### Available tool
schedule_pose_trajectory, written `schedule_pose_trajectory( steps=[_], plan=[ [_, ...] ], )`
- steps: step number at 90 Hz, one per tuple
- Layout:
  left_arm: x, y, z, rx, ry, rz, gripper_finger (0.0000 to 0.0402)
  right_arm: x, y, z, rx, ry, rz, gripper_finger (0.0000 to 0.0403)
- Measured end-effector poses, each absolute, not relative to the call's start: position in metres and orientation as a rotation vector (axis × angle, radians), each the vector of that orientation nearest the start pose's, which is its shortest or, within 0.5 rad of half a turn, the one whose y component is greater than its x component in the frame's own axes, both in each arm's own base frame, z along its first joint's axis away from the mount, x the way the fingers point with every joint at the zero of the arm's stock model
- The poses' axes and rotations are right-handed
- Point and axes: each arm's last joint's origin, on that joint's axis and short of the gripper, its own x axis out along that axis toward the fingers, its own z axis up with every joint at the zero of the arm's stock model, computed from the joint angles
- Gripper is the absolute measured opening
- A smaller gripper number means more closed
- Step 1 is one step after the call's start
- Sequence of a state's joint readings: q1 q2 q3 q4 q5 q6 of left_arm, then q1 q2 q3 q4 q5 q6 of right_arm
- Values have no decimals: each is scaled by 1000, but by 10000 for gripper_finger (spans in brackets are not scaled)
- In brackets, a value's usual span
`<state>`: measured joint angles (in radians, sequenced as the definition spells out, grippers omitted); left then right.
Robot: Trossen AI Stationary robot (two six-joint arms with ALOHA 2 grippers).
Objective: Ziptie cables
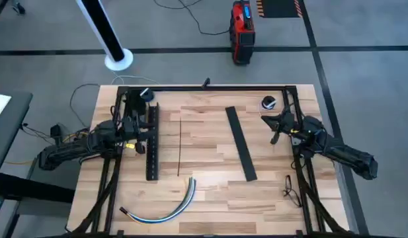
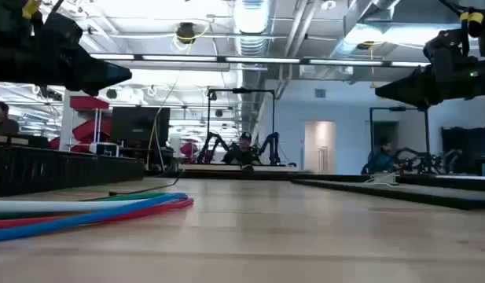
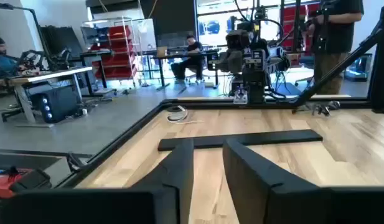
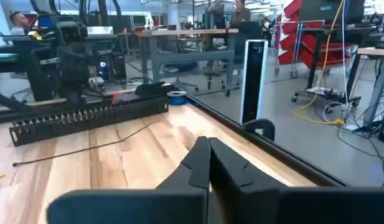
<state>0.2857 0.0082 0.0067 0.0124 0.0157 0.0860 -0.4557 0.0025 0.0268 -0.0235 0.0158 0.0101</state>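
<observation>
Item: the cables [image 1: 169,206]. A curved bundle of grey, white and blue wires, lying loose on the table [image 1: 210,142] at its near edge, left of centre. The long axis runs roughly across the table, bowing from a low tip at about the left up to an end beside the thin black tie [image 1: 179,147]. In the low view the cables [image 2: 85,211] lie flat on the wood.

Item: my left hand [image 1: 138,132]. It hovers above the slotted channel [image 1: 152,142], fingers parted with a clear gap, holding nothing. The cables lie toward the near edge from it and slightly inward, well apart.

Item: my right hand [image 1: 278,123]. It hangs near the far right corner, fingers pressed together, empty. The flat black strip [image 1: 241,143] lies between it and the cables.

Judgement: the left hand is nearer; its reach runs roughly along the bundle's long axis.
</observation>
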Motion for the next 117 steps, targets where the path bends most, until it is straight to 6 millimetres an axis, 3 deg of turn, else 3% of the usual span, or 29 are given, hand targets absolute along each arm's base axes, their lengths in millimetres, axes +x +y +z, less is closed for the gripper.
schedule_pose_trajectory(
  steps=[102, 117],
  plan=[
    [94, 27, 166, 88, 1, 270, 82, 86, -43, 170, 8, -2, -471, 0],
    [94, 27, 166, 207, 18, 270, 82, 86, -43, 170, 8, -2, -471, 0]
  ],
)
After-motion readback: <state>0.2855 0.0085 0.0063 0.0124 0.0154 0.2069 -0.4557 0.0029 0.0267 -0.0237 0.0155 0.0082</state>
